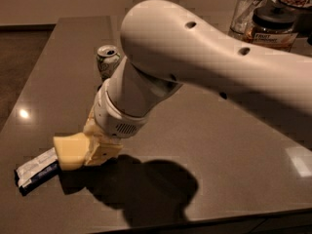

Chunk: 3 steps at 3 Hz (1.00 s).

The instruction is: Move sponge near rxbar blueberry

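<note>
**Sponge at the opening claw, right at the end of the blueberry bar**

Nearest the front edge of the dark table [234, 145] lies the arm's broad shadow [146, 189], spreading from under the wrist toward the table's lip. At the front left corner the rxbar blueberry [36, 170] lies flat, a dark wrapper with a white label panel, angled so its right end points up toward the sponge.

Just above that right end is the sponge [69, 151], a pale yellow block. Its lower corner overlaps the bar's end in this view; whether the two touch cannot be told. The gripper [87, 150] is opening at the sponge from the right, its cream fingers [105, 150] at the block's right part while the left part sticks out free.

Behind the fingers the white ribbed wrist [119, 116] rises into the thick white arm [209, 57], which crosses the picture to the upper right.

Farther back, a green-and-white soda can [108, 60] stands upright, partly hidden by the arm, well apart from the bar. At the far right edge stand a clear glass [248, 9] and a dark-lidded jar [273, 26], side by side.
</note>
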Available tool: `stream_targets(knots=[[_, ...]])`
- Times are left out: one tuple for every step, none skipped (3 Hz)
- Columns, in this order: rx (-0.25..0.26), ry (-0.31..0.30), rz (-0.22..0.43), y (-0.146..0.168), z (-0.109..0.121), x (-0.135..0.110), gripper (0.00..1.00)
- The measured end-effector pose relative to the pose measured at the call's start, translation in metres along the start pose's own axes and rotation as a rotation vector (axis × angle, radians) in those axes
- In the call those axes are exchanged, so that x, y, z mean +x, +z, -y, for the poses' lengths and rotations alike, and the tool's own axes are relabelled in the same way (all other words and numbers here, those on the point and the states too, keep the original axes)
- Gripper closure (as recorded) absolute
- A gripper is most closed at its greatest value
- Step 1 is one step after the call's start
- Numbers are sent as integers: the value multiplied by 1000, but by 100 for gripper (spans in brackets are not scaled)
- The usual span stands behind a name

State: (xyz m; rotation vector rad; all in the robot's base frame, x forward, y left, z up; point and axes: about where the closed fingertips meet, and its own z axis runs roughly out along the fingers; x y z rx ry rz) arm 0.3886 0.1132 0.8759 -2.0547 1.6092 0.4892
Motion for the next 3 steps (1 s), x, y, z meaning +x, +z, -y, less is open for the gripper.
stream_targets(knots=[[-1, -5, -1, -1, -1, -1, 5], [-1, -8, -2, -1, -2, -2, 0], [-1, -8, -2, -1, -2, -2, 0]])
